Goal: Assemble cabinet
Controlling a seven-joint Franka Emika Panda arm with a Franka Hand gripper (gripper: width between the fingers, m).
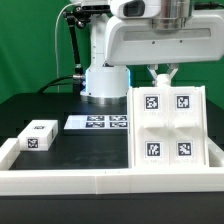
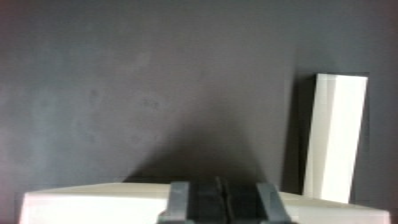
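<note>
1. Near the bench (image 1: 40, 105) edge on the exterior view's right stands the cabinet (image 1: 168, 125), upright, tags toward the camera;
2. end effector (image 1: 160, 75) poised at its top rim, probably for a grip; fingers shut on nothing;
3. four compartments, each showing only a tag.

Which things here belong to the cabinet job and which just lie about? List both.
Job: cabinet; gripper; small tagged block, likely a loose part.
Lying about: marker board; border rail.
</note>
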